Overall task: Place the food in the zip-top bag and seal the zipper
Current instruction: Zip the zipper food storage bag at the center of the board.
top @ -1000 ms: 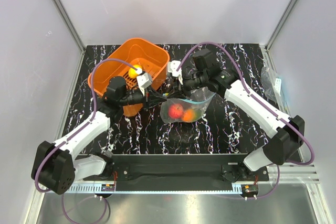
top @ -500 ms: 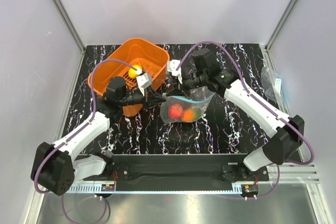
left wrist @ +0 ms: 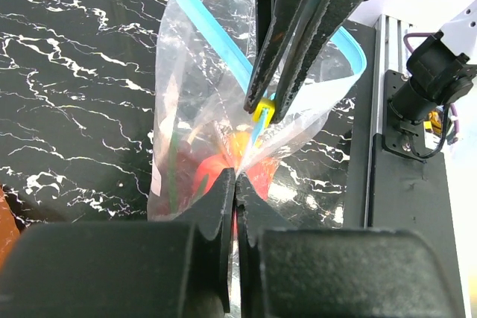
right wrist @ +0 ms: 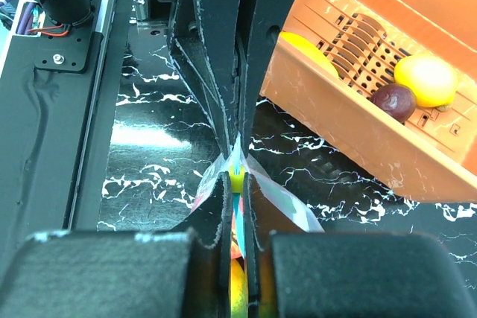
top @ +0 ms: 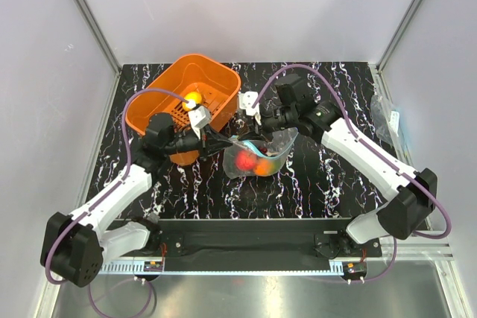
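Note:
The clear zip-top bag [top: 277,145] hangs between my two grippers over the middle of the table. Its teal zipper [left wrist: 216,29] stands partly open in a loop. Inside are the red apple [top: 243,160], the orange mango [top: 262,167] and the green chive bunch [left wrist: 173,160]. My left gripper [left wrist: 235,181] is shut on the bag's corner at the zipper's end. My right gripper [right wrist: 237,184] is shut on the zipper at its small yellow-green slider [left wrist: 262,112], tip to tip with the left one. The yellow lemon [right wrist: 425,80] and the dark round fruit [right wrist: 393,100] lie in the orange basket [top: 179,72].
The orange slotted basket [right wrist: 350,121] stands just left of and behind the bag, close to both grippers. Another yellow piece [right wrist: 304,47] shows over its rim. A spare clear bag [top: 387,115] lies at the table's right edge. Metal frame posts line the sides.
The left arm has drawn back a little to the left. The bag has sunk and tilted, and its teal mouth now shows as a curved loop. Both grippers are now shut on it.

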You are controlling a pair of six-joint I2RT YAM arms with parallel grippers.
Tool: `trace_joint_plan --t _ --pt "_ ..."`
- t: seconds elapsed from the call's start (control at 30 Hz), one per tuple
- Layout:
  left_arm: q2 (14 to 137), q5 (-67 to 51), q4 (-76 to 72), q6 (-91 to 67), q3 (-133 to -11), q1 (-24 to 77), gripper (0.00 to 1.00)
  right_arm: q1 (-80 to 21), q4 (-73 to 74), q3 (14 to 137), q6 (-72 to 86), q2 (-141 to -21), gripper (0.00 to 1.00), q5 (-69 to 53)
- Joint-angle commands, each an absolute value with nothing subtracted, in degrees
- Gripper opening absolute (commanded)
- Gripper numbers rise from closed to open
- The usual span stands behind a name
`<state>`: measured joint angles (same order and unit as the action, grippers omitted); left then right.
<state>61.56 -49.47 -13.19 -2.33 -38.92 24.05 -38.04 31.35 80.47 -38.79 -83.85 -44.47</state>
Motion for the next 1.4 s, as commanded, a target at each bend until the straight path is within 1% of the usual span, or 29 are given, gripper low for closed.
trace_joint_plan --t 0.0,0.07,0.2,0.43,0.77,0.9,1.07,1.2,1.37 --pt "59.50 -50.00 -13.89 -2.11 -39.64 22.50 0.00 -37.18 32.96 81.12 -38.68 -81.56 0.00 -43.77" --pt "58.54 -49.14 -13.62 -2.02 -39.90 22.50 0.00 -37.18 33.48 81.39 -38.50 -81.82 0.00 -44.12" --pt "57.39 -43.69 -12.39 -3.41 -39.03 21.45 0.00 -37.09 33.92 80.42 -39.55 -81.04 0.00 -43.16" --pt "55.64 -41.22 -14.24 -7.47 -36.12 19.95 0.00 -36.65 34.37 78.93 -39.73 -79.19 0.00 -42.63" --pt "52.74 -33.58 -9.41 -8.17 -34.90 16.97 0.00 -34.81 34.37 75.77 -40.25 -75.85 0.00 -42.01" --pt "51.07 -29.63 -7.13 -10.01 -33.49 13.64 0.00 -33.40 34.45 73.31 -40.60 -73.66 0.00 -41.22" --pt "49.58 -23.92 -3.70 -11.25 -33.22 12.13 0.00 -32.08 34.72 70.76 -41.13 -71.20 0.00 -40.34" --pt "47.12 -18.47 -4.04 -13.71 -31.91 11.08 0.00 -30.41 35.24 67.69 -42.01 -68.04 0.00 -37.98" --pt "46.23 -16.35 -1.94 -13.10 -32.96 10.37 0.00 -27.42 35.77 62.85 -43.15 -63.29 0.00 -35.43"
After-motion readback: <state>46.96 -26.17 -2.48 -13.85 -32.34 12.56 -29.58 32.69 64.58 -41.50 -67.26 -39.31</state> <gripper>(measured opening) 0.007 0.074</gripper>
